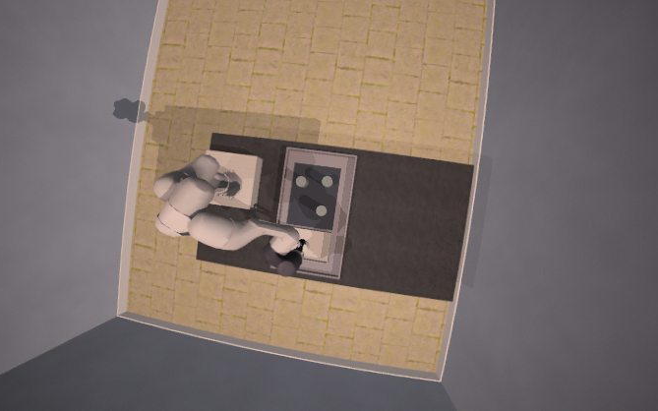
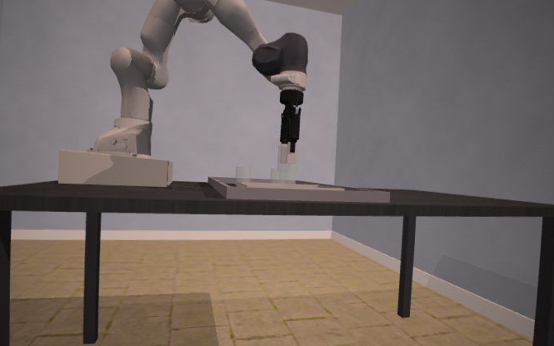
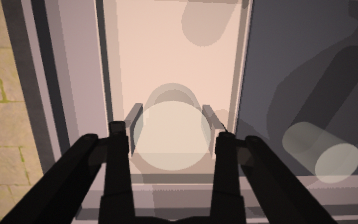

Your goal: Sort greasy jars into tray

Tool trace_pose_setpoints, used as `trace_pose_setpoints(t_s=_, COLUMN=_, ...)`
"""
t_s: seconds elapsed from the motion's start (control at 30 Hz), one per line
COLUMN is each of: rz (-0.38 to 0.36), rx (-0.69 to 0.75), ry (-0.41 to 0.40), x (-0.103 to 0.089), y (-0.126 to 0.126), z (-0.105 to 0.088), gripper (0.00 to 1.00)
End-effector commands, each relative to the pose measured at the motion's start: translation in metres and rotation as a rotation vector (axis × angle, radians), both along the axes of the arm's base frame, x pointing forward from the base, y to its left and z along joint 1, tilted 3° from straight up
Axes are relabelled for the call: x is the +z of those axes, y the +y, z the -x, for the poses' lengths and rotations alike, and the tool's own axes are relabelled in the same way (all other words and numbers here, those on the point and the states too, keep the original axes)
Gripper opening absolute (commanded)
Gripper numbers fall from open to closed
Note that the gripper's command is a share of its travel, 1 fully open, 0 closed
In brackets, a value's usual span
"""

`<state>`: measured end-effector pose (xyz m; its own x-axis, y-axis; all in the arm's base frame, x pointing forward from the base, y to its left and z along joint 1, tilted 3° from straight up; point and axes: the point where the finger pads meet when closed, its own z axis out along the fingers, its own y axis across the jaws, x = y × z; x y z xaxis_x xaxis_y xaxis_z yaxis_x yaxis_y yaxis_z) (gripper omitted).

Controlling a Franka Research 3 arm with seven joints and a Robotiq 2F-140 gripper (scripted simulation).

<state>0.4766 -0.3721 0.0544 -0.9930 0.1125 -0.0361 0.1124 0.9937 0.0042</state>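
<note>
- Clamped on a glass jar, held upright between the pads: the gripper.
- Above the tray, and apart from its floor: the held jar, hard to find from the top, behind the arm.
- On the mat, beside the tray: a jar nearest the tray, a jar toward the robot base, and a third jar.
- Pale and see-through in the exterior view, with the held jar's lower end close in line with the nearest jar, so hard to separate there.
- Cut off at the wrist view's right edge: only a sliver of another jar, impossible to match with certainty.
- Around mat and tray: a grey raised border, on the dark table.
- Too faint to tell: which way the mouths face.
</note>
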Motion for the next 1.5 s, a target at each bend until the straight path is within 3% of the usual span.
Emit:
trace_pose_setpoints(t_s=0.0, rz=0.006, rx=0.006, ry=-0.012, x=-0.007, y=-0.001, z=-0.005, gripper=0.00)
trace_pose_setpoints(t_s=0.47, rz=0.006, rx=0.006, ry=-0.012, x=-0.039, y=-0.001, z=-0.006, gripper=0.00)
trace_pose_setpoints(t_s=0.97, rz=0.006, rx=0.006, ry=-0.012, x=-0.041, y=-0.001, z=-0.006, gripper=0.00)
trace_pose_setpoints(t_s=1.47, rz=0.006, rx=0.006, ry=-0.012, x=-0.061, y=-0.001, z=-0.007, gripper=0.00)
